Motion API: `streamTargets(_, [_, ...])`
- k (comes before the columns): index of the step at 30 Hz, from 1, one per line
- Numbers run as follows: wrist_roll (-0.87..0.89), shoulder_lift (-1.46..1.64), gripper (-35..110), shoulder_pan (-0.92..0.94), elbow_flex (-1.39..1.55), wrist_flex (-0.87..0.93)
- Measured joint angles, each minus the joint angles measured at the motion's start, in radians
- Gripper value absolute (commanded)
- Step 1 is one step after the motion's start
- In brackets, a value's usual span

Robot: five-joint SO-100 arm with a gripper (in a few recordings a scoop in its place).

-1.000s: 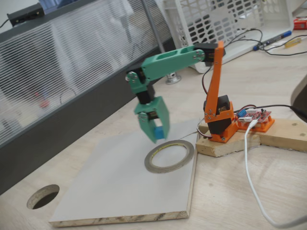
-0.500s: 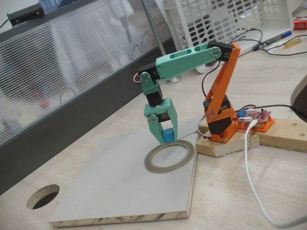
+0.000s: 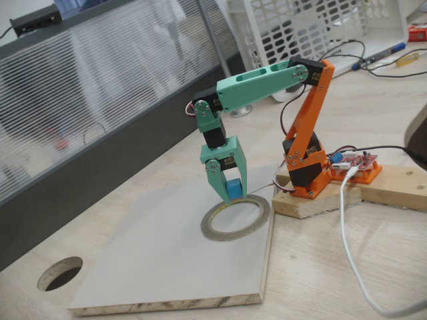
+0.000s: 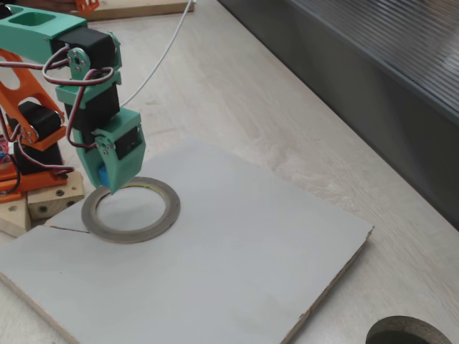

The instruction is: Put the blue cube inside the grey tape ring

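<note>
The arm has shifted — fingers [image 3: 230,193] still grip the blue cube [image 3: 233,189] just above the grey tape ring [image 3: 235,218].

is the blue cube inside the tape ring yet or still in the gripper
Still in the gripper: the blue cube sits between its fingers, just above the grey tape ring's far rim, not yet on the board.
</note>
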Motion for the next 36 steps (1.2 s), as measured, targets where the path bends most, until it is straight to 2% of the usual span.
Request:
streamTargets(5, [0.000, 0.000, 25, 0.000, 0.000, 0.000])
streamTargets(13, [0.000, 0.000, 63, 0.000, 0.015, 0.000])
streamTargets(17, [0.000, 0.003, 74, 0.000, 0.021, -0.002])
streamTargets(32, [0.002, 0.003, 76, 0.000, 0.021, -0.003])
streamTargets(36, [0.002, 0.003, 70, 0.000, 0.021, -0.003])
